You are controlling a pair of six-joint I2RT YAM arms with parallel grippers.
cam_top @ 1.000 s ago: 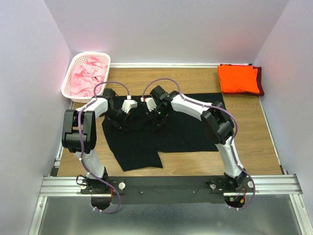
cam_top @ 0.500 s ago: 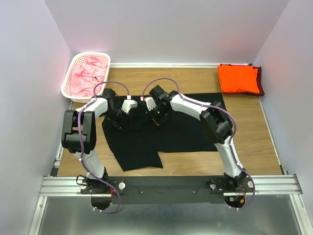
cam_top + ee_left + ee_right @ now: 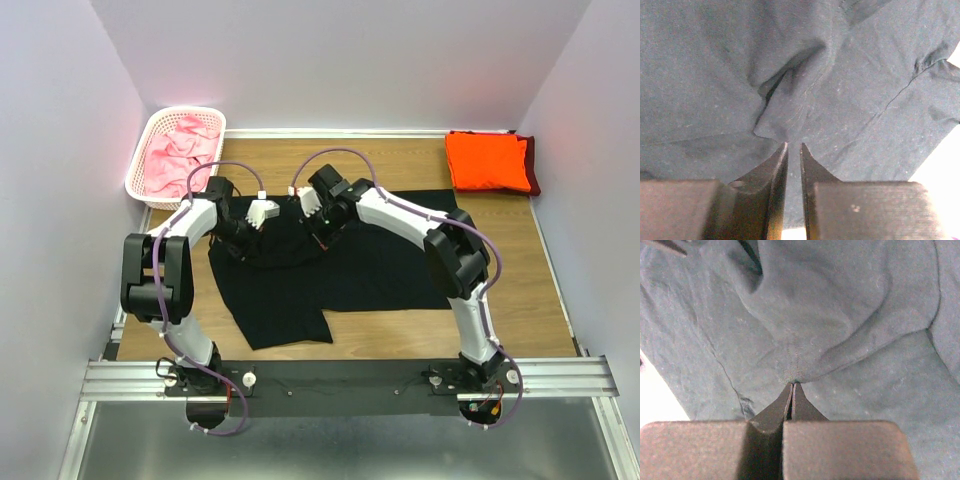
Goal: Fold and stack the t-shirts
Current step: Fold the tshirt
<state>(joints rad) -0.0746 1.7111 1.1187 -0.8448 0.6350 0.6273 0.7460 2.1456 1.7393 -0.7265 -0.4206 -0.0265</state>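
A black t-shirt [image 3: 370, 270] lies spread on the wooden table, bunched up at its back left part. My left gripper [image 3: 250, 240] pinches a fold of it [image 3: 772, 127], its jaws a thin gap apart with cloth in the gap [image 3: 794, 145]. My right gripper [image 3: 318, 232] is shut tight on a stitched edge of the same shirt [image 3: 792, 382]. A folded orange t-shirt [image 3: 486, 160] lies on a maroon one [image 3: 531, 172] at the back right. Pink t-shirts [image 3: 178, 155] fill the basket.
The white lattice basket [image 3: 133, 182] stands at the back left corner. Bare wood [image 3: 380, 165] shows behind the black shirt and along the right [image 3: 510, 270]. White walls close in three sides. The arms' mounting rail [image 3: 340, 375] runs along the near edge.
My right gripper has closed on the black shirt. Both wrists have risen slightly, and the cloth between them has gathered.
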